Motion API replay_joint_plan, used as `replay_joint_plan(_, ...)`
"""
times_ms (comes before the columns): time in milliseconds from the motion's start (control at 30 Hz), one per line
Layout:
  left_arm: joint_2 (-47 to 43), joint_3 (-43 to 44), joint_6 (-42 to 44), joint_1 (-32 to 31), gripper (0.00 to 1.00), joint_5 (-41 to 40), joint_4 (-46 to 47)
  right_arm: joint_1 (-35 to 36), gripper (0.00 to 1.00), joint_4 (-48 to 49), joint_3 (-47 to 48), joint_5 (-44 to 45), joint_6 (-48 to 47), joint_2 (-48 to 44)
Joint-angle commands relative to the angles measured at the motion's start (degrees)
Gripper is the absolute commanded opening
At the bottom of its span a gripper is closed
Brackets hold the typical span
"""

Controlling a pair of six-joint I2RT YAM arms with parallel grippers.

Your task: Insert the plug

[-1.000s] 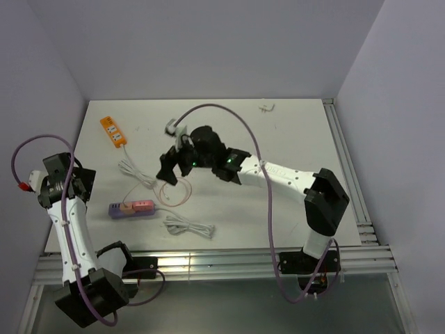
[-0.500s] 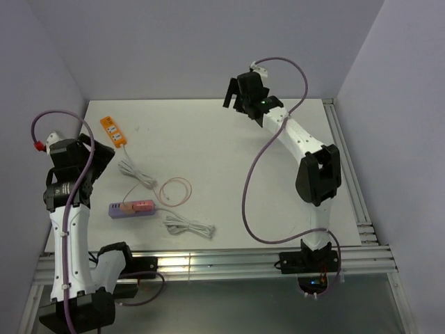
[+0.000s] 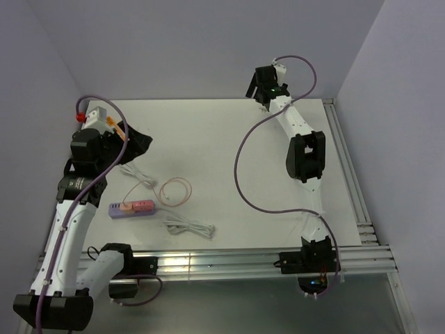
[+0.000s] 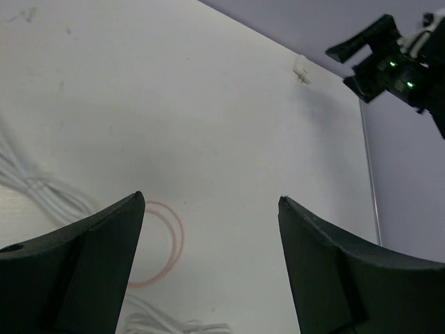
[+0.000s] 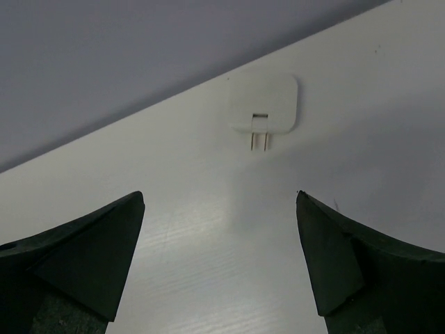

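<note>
The plug [image 3: 142, 204], at the table's far edge in the top view, looks light, stiff and small, so pinch its flat sides, not the limp cord [image 3: 174, 190]; left gripper [image 4: 210, 198] and right gripper [image 5: 220, 195] gape empty.

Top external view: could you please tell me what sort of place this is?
Probably a robotics lab cell: a left arm and right arm at a metal rail, a white table walled by plain panels, and a power strip laid out.
</note>
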Motion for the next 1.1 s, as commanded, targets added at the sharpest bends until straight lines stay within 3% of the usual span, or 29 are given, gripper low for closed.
replay_joint_plan(0, 0.74, 2.89, 1.03, -3.73, 0.83, 2.48, 7.02, -1.78, 0.97, 3.22, 8.67, -1.76, -4.49, 5.64)
replay_joint_plan(67, 2.58, 3.33, 0.86, -6.72, 0.83, 2.30, 7.81, -2.92, 0.97, 2.61, 13.16, -5.00, -6.59, 8.71)
replay_joint_plan(200, 6.53, 2.37, 0.16, -10.85, 0.83, 1.43, 12.19, -4.24, 0.95, 9.88, 7.82, -7.30, -11.60, 7.32)
replay_joint_plan(267, 7.59, 1.93, 0.24, -12.79, 0.83, 1.69, 13.87, -4.24, 0.89, 9.20, 10.17, -7.31, -13.72, 8.02)
replay_joint_plan(367, 9.26, 2.19, 0.33, -14.81, 0.82, 1.08, 15.37, -4.07, 0.88, 8.50, 14.83, -8.80, -21.25, 11.27)
replay_joint_plan(467, 10.06, 3.33, 0.59, -15.87, 0.82, 0.19, 15.29, -3.72, 0.80, 10.42, 13.62, -7.23, -30.82, 11.89)
replay_joint_plan(500, 10.15, 3.68, 0.86, -16.05, 0.82, 0.11, 15.20, -3.45, 0.77, 12.34, 12.65, -5.74, -33.22, 11.89)
replay_joint_plan(533, 10.06, 3.69, 0.95, -16.13, 0.82, -0.59, 15.02, -3.36, 0.62, 13.67, 10.21, -4.16, -35.50, 11.81)
replay_joint_plan(600, 9.36, 2.99, 1.29, -16.22, 0.82, -1.12, 15.02, -3.01, 0.46, 16.56, 8.43, -1.43, -41.31, 12.24)
replay_joint_plan(667, 8.74, 1.93, 1.56, -16.22, 0.82, -1.56, 15.72, -2.84, 0.41, 17.54, 8.43, 1.02, -45.52, 13.38)
replay_joint_plan(767, 8.39, 0.35, 1.30, -16.31, 0.82, -1.30, 15.82, -2.66, 0.26, 21.93, 6.59, 3.06, -48.70, 13.30)
replay_joint_plan(867, 8.74, -0.36, 1.12, -17.01, 0.81, -1.39, 16.08, -2.75, 0.00, 25.98, 6.49, 4.90, -49.67, 13.91)
replay_joint_plan(1067, 8.92, -0.27, 2.17, -18.77, 0.81, -2.62, 14.41, -2.75, 0.00, 28.45, 9.83, 4.82, -55.90, 17.51)
